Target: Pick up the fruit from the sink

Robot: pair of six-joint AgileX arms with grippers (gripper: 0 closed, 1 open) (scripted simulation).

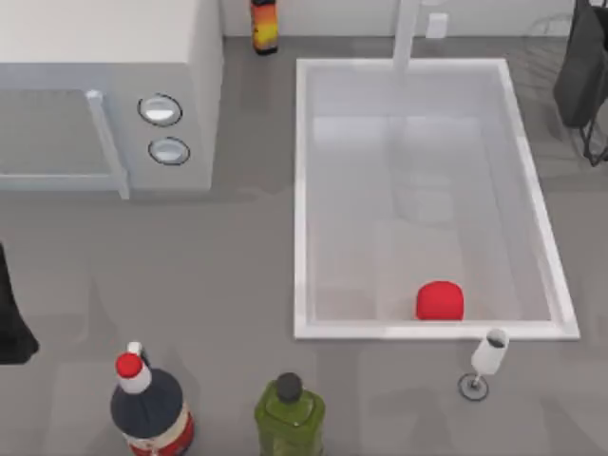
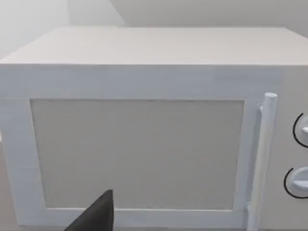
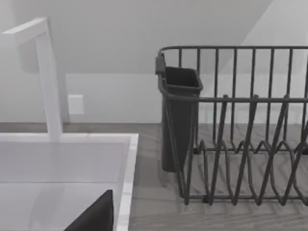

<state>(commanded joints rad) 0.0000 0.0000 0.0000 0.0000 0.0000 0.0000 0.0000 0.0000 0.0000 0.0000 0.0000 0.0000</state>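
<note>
A: Setting. A grey wood-grain counter (image 1: pixel 218 275) with a pale wall behind it, seen from above. The large white rectangular sink (image 1: pixel 302 209), raised rim and pale grey inside, fills the right half; its white tap (image 1: pixel 407 33) stands at the far end.

B: And the fruit?

A: The small bright-red rounded fruit (image 1: pixel 440 301), plain and flattish at the base, rests on the sink floor against the near wall, right of centre. Nothing touches it.

B: Surrounding items?

A: A white box-shaped microwave (image 1: pixel 104 95) with a bar handle and two round dials sits at the far left. A dark round bottle with a red cap (image 1: pixel 147 407) and a squat green glass bottle with a dark cap (image 1: pixel 289 413) stand at the near edge, left of the sink. A clear stemmed wine glass (image 1: pixel 485 361) stands just outside the sink's near rim, close to the fruit but apart from it. A small orange-and-black bottle (image 1: pixel 264 26) stands at the back wall. A dark wire dish rack (image 3: pixel 240 139) with a dark cutlery cup lies at the far right.

B: The arms?

A: The left arm is parked at the top view's left edge, facing the microwave door; the right arm is parked at the far right by the rack. One dark tip of the left fingers (image 2: pixel 96 216) and of the right fingers (image 3: pixel 96 216) shows in each wrist view; I cannot tell how far open either pair stands. Neither visibly holds or touches anything.
</note>
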